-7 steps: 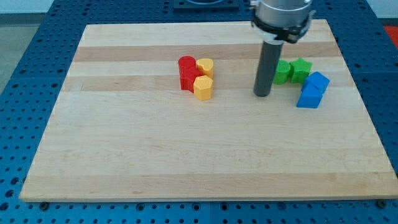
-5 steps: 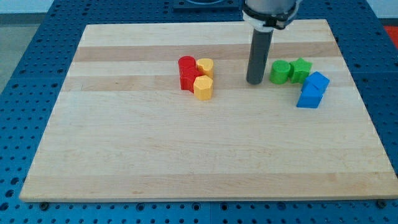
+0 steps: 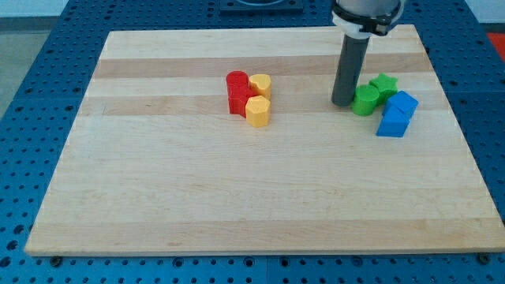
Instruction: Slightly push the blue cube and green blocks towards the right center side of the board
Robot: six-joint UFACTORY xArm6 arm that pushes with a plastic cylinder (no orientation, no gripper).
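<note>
My tip (image 3: 342,102) stands at the view's right, touching the left side of the green cylinder (image 3: 365,101). A green star-shaped block (image 3: 384,84) sits just up and right of that cylinder, touching it. The blue cube (image 3: 393,123) lies to the right and a little below, with a second blue block (image 3: 405,103) against its upper right. The green cylinder nearly touches the blue blocks.
A cluster near the board's middle holds a red cylinder (image 3: 236,81), another red block (image 3: 238,101), a yellow heart-shaped block (image 3: 260,84) and a yellow hexagonal block (image 3: 258,111). The wooden board's right edge (image 3: 454,118) lies beyond the blue blocks.
My tip moved left and up, then came right against the green cylinder. The green cylinder shifted right and slightly down, closer to the blue blocks.
</note>
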